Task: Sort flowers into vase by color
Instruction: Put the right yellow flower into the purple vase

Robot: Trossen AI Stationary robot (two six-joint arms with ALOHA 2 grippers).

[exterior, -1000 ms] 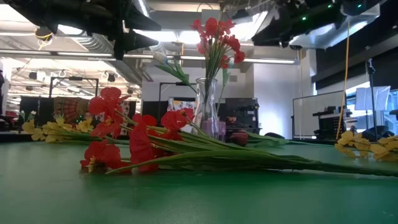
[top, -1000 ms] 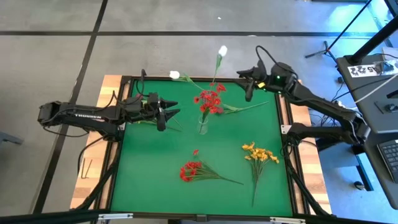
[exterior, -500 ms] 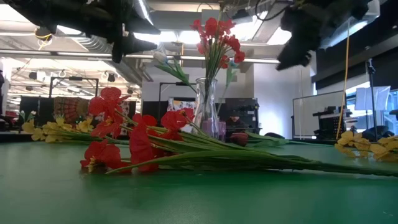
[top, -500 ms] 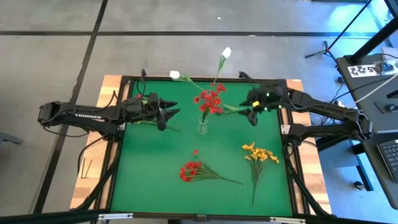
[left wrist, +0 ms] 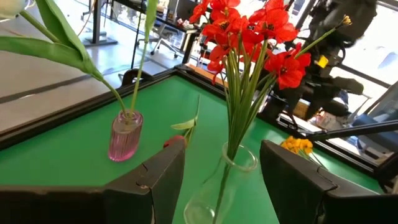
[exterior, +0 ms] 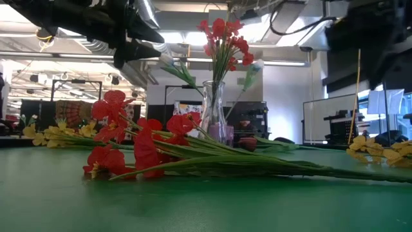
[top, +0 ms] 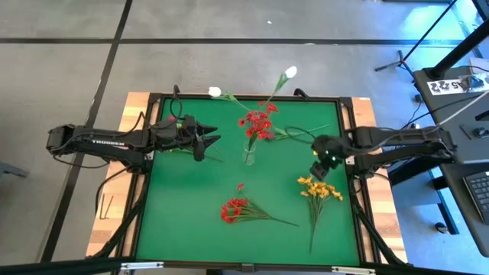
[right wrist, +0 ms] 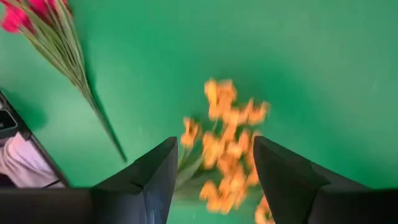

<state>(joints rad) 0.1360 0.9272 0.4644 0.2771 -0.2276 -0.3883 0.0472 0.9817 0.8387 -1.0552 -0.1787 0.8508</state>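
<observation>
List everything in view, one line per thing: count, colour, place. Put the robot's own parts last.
Table: one, green top, wooden frame, centre.
Clear vase: one, glass, mid-table.
Red flowers in vase: one bunch, upright in the clear vase.
Pink vase: one, small, near the table's far edge.
White tulips: two, on long stems in the pink vase, leaning apart.
Loose red flowers: one bunch, lying on the table, near side.
Yellow flowers: two bunches, one lying on the right, one under the left arm.
Left gripper: open, empty, beside the clear vase.
Right gripper: open, empty, above the yellow flowers.
</observation>
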